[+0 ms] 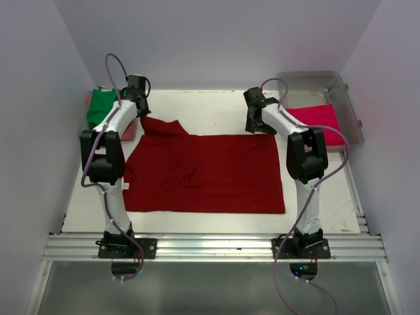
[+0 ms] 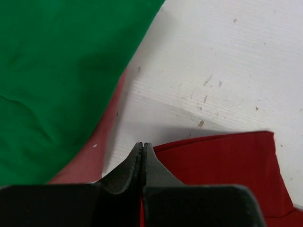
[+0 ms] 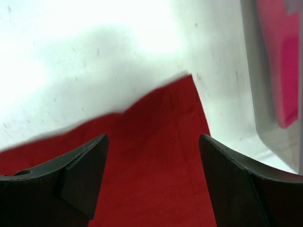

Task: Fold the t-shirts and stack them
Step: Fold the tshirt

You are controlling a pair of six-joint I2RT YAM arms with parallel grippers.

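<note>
A large dark red t-shirt [image 1: 203,174] lies spread on the white table. My left gripper [image 1: 139,113] is shut on its far left corner, which is raised a little. In the left wrist view the jaws [image 2: 142,144] are closed with a sliver of the red cloth [image 2: 222,170] between them. My right gripper [image 1: 260,125] is open just above the shirt's far right corner [image 3: 156,156], with its fingertips [image 3: 90,161] either side of the cloth. A green t-shirt [image 1: 102,108] [image 2: 57,80] lies on a salmon pink one [image 2: 90,161] at the far left. A bright pink t-shirt [image 1: 316,118] [image 3: 284,71] lies in the tub.
A clear plastic tub [image 1: 344,92] [image 3: 262,94] stands at the far right corner, close to my right gripper. White walls close in the table on three sides. A metal rail [image 1: 210,246] with both arm bases runs along the near edge.
</note>
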